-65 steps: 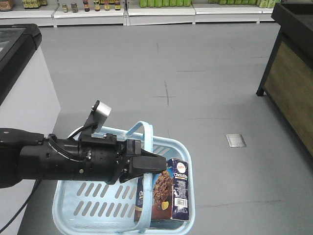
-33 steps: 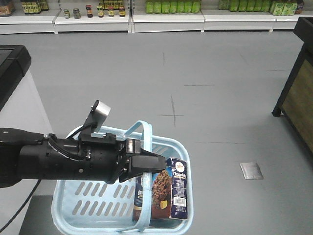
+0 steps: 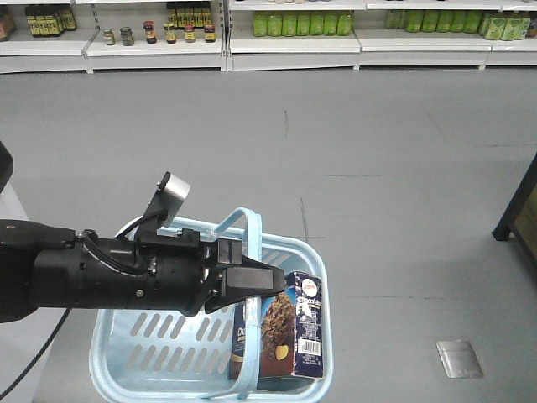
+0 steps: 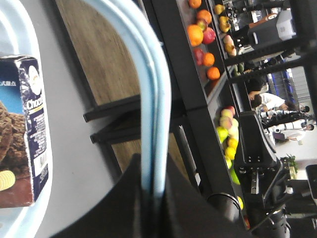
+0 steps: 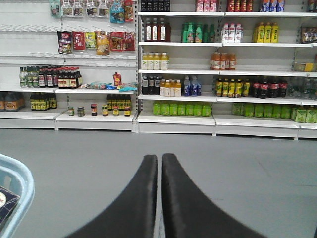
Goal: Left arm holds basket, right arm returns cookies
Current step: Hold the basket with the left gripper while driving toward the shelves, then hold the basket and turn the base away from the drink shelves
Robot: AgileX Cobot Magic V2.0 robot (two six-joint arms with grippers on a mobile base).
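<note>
My left arm (image 3: pixel 101 273) reaches in from the left, and its gripper (image 3: pixel 270 282) is shut on the arched handle (image 3: pixel 249 252) of the light blue basket (image 3: pixel 143 369), which hangs above the grey floor. The left wrist view has the handle (image 4: pixel 154 94) running down between the closed jaws of the left gripper (image 4: pixel 152 179). The cookies (image 3: pixel 289 332) stand upright in the basket's right end, and their box (image 4: pixel 22 134) also shows at the wrist view's left edge. My right gripper (image 5: pixel 159 158) is shut and empty, pointing at the shelves; the basket's corner (image 5: pixel 22 186) lies to its left.
Store shelves (image 3: pixel 285 29) with bottles and jars line the far wall, seen closer as shelves (image 5: pixel 173 106). A metal floor plate (image 3: pixel 459 358) sits at the lower right. A dark stand (image 3: pixel 522 210) is at the right edge. A fruit display (image 4: pixel 208 49) is beside the basket.
The whole scene has shifted: shelves came further into view, the floor plate slid right and down, the left counter and right stand moved toward the edges. Arm, basket and cookies keep their places in the view.
</note>
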